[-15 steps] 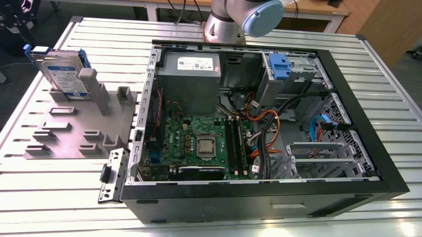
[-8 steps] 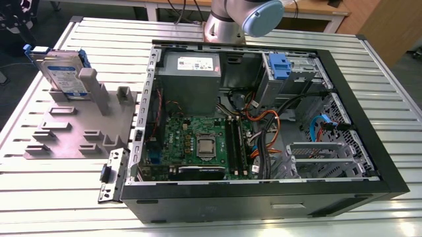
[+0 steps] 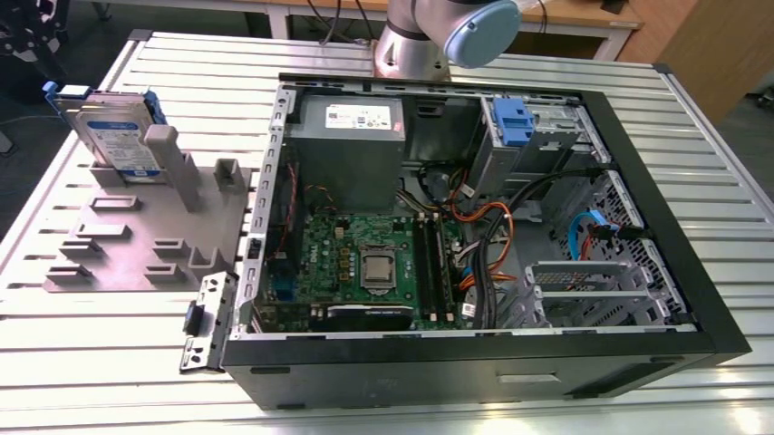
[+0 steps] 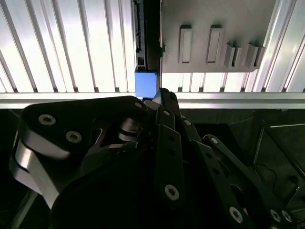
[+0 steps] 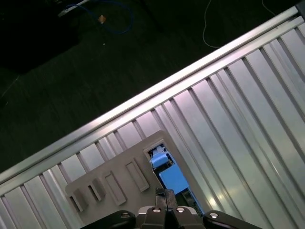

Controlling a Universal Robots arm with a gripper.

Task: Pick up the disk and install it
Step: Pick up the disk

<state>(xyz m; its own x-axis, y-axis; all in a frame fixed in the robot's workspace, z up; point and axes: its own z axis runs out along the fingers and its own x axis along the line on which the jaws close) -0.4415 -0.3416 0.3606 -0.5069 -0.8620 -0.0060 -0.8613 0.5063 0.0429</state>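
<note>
The disk (image 3: 115,136) stands upright on edge in a slot at the far end of the grey slotted tray (image 3: 133,245), on the exterior view's left. Its silver face carries a white-and-blue label and a blue frame edges it. In both wrist views I look down on it from well above: its blue frame end (image 5: 169,176) (image 4: 146,83) is up, clear of the tray (image 5: 114,176) (image 4: 214,24). My gripper (image 5: 164,193) (image 4: 159,93) hangs over the disk, apart from it, with its black fingertips together and nothing between them. The arm's base joint (image 3: 448,36) rises behind the computer case.
An open black computer case (image 3: 484,381) lies on the ribbed metal table (image 3: 713,136), with a motherboard, cables, a grey power supply box (image 3: 351,136) and a drive bay with a blue bracket (image 3: 514,122). A black latch piece (image 3: 206,326) lies beside the case.
</note>
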